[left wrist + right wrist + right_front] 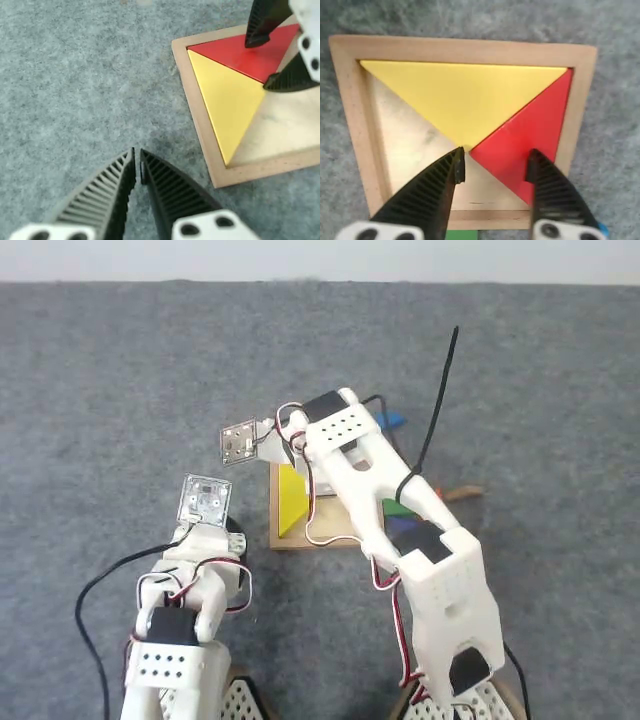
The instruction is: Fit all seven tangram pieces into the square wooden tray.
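The square wooden tray (470, 49) holds a big yellow triangle (465, 95) and a big red triangle (535, 130), flat and edge to edge; the remaining floor is bare wood. My right gripper (496, 165) hangs open just above the tray, one fingertip at the yellow triangle's point, the other over the red one, nothing held. From the left wrist view the tray (196, 100), yellow triangle (227, 100), red triangle (240, 52) and right gripper (257, 62) appear. My left gripper (136, 155) is shut and empty over the carpet, beside the tray (275, 525).
Grey carpet covers the table. Loose pieces lie beyond the tray, partly hidden by the right arm: a blue one (392, 421), a green one (398, 507) and an orange one (465, 493). The carpet left of the tray is open room.
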Controlling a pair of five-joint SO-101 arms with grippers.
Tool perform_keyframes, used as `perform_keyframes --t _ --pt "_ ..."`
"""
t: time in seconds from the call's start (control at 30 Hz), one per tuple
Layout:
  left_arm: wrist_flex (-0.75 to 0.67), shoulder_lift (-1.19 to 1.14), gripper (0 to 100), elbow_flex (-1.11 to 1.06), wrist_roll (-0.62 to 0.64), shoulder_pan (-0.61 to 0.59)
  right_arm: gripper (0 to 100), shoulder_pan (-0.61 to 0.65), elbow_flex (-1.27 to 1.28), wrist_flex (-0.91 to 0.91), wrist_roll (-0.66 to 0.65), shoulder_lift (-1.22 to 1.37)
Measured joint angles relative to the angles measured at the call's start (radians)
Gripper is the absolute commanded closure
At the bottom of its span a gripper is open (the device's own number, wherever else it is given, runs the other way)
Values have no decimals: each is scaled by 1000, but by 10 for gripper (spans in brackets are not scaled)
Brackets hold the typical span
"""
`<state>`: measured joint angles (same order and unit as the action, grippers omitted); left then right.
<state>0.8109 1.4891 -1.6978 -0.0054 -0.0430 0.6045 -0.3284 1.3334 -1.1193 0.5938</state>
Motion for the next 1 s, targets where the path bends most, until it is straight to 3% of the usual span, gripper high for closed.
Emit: perform_keyframes --t 0.33,0.6,0.73,0.83,1.0 --pt "0 0 985 0 0 0 730 -123 0 41 203 -75" --pt "0 0 985 0 0 0 837 -176 0 270 450 -284" --pt "0 0 985 0 0 0 812 -212 0 368 560 -330" --pt "0 0 985 0 0 0 764 -290 91 333 637 -353" --pt "0 0 985 0 0 0 757 -445 433 92 669 -431"
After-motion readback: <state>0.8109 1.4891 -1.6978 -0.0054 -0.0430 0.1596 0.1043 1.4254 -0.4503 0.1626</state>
